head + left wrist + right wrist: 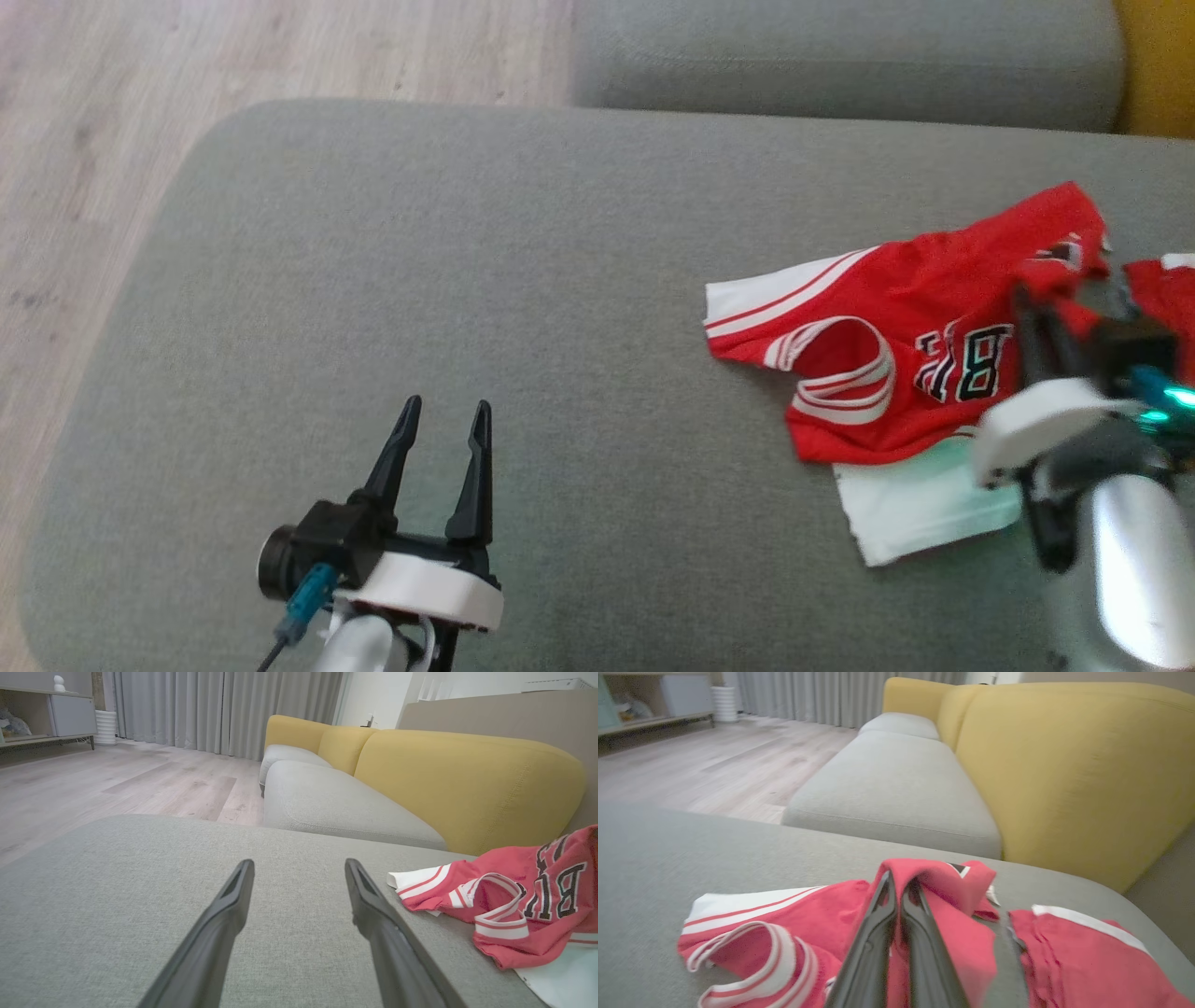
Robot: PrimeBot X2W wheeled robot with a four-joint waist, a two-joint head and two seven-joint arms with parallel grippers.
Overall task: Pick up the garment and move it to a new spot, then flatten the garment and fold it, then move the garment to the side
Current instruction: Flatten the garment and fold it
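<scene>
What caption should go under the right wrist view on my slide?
The right jaws shut on a raised fold of the red jersey on the grey cushion, yellow sofa back behind.

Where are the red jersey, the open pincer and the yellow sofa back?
red jersey (943, 280), head view, red cloth above the lettering.
left pincer (446, 411), head view, midway between its two fingertips.
yellow sofa back (467, 779), left wrist view, front of the cushion.
</scene>
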